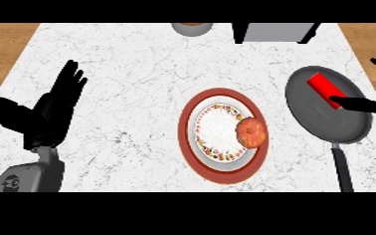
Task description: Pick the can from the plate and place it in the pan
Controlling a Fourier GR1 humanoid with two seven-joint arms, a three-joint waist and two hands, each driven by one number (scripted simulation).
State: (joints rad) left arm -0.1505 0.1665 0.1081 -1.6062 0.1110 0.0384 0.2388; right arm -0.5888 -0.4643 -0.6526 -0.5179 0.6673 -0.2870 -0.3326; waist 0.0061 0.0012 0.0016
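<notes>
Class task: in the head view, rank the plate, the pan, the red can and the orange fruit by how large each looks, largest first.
1. plate, with its red rim; the pan looks close, so that order is unsure.
2. pan.
3. orange fruit.
4. red can, partly hidden by the right hand.

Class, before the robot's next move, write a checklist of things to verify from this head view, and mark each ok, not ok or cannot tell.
1. Red can lies inside the dark grey frying pan: ok.
2. Can off the red-rimmed patterned plate: ok.
3. Right hand fingers touch the can: ok.
4. Fingers released from the can: cannot tell.
5. Left hand open, resting at the view's left: ok.
6. Orange pumpkin-like fruit sits on the plate: ok.
</notes>
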